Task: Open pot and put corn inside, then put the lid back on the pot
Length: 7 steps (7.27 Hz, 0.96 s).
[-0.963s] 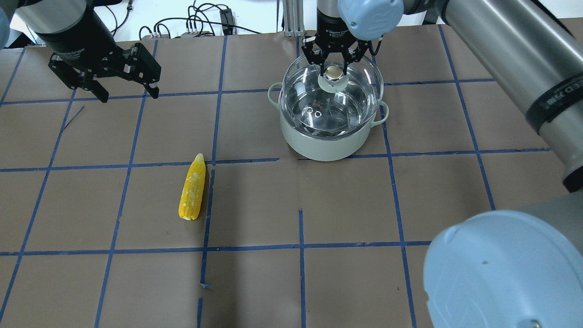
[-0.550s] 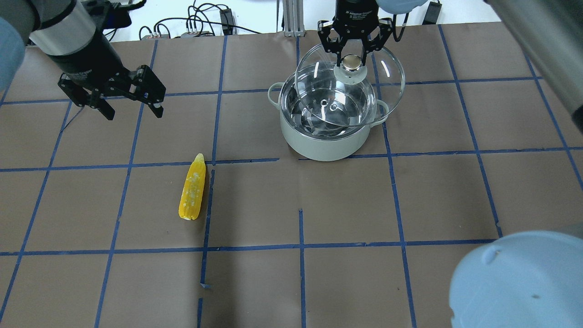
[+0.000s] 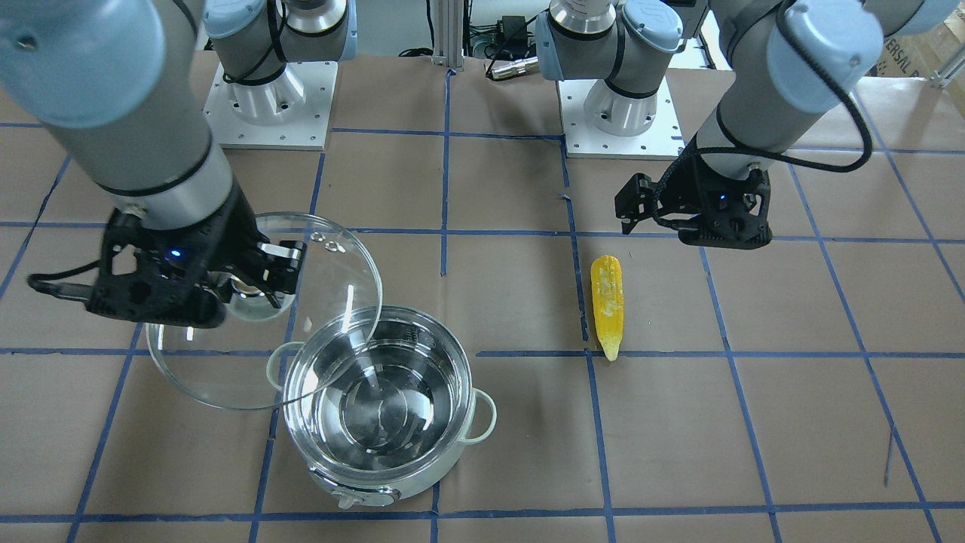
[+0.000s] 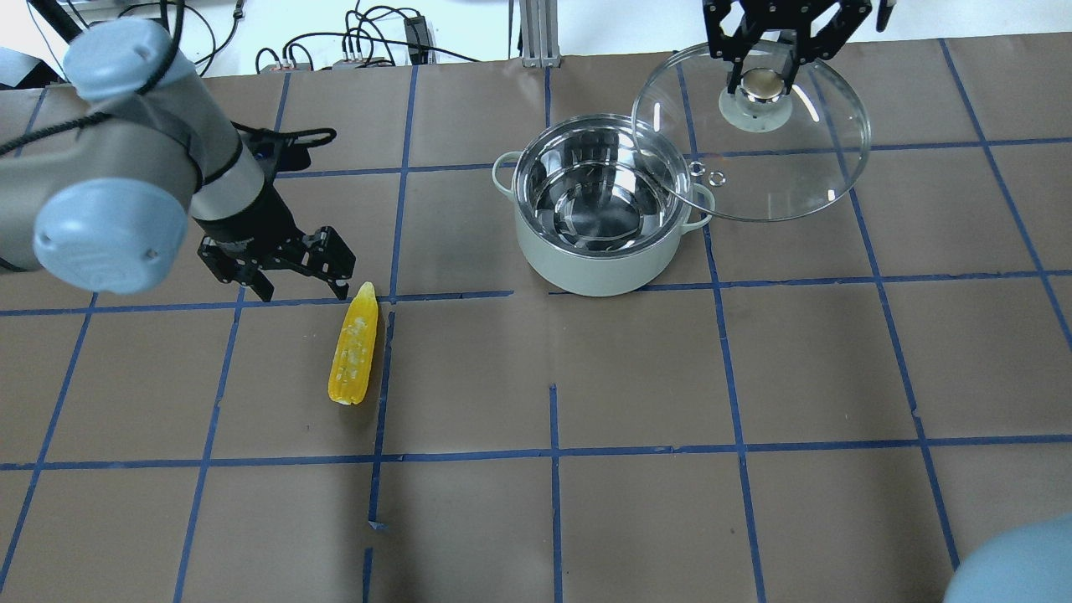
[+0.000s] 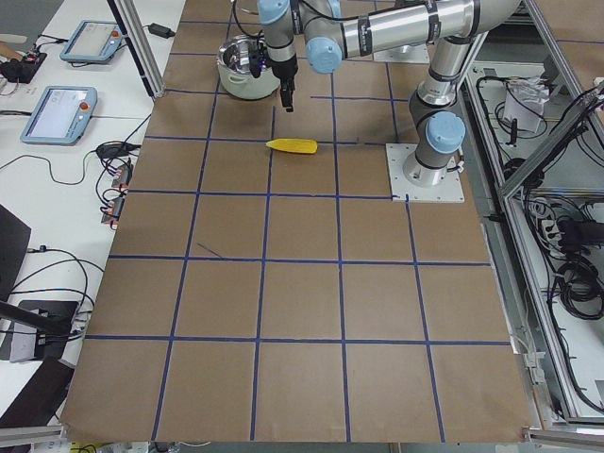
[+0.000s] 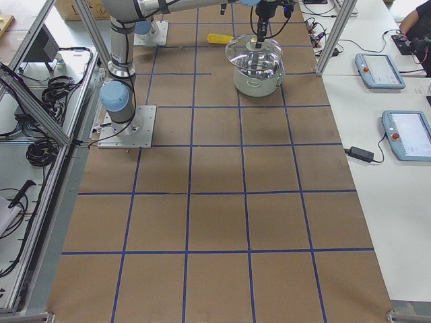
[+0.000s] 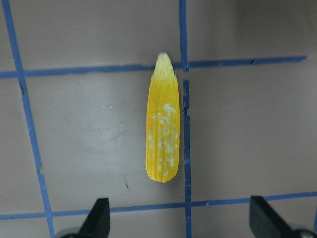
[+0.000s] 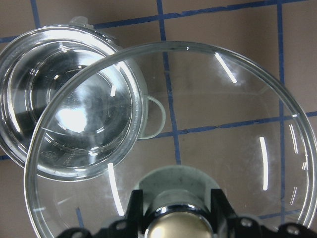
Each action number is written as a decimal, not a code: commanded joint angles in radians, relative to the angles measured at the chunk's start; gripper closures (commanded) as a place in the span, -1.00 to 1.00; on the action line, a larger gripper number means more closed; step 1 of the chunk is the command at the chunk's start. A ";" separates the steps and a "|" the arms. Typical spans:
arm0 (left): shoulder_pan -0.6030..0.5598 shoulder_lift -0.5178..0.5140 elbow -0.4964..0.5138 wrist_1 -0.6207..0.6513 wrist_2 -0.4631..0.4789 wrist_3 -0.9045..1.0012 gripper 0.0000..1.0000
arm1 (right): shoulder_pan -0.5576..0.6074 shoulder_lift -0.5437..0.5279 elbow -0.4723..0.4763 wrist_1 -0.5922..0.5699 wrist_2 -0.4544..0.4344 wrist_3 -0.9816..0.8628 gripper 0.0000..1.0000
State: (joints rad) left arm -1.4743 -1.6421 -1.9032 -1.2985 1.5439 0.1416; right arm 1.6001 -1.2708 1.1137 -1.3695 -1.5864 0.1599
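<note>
- My right gripper (image 4: 760, 79) is clamping the round clear glass lid (image 4: 779, 167) at its centre, aloft beside the shiny pale-bodied steel pot (image 4: 599, 255).
- My left gripper (image 4: 304, 289) is hovering unclenched by the tapered yellow corn ear (image 4: 354, 345), well apart from the pot; I am aiming across its middle.
- Pot is standing open, empty.

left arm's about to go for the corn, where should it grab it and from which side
The corn lies flat on the table with both long sides free, so it is probably best taken across its thick middle, coming straight down from above. It tapers to a point at its far end, where a grip could slip. The open left gripper hovers near that tip.
</note>
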 commanded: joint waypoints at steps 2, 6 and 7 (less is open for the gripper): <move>0.002 -0.103 -0.178 0.324 0.004 0.029 -1.00 | -0.026 -0.034 0.046 0.020 0.000 -0.029 0.26; 0.000 -0.154 -0.240 0.378 0.007 0.058 -1.00 | -0.097 -0.104 0.169 0.007 0.013 -0.114 0.27; 0.005 -0.163 -0.234 0.389 0.005 0.064 -0.90 | -0.097 -0.104 0.175 0.006 0.013 -0.112 0.27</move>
State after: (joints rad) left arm -1.4730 -1.7936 -2.1337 -0.9351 1.5499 0.1984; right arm 1.5109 -1.3686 1.2732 -1.3608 -1.5751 0.0569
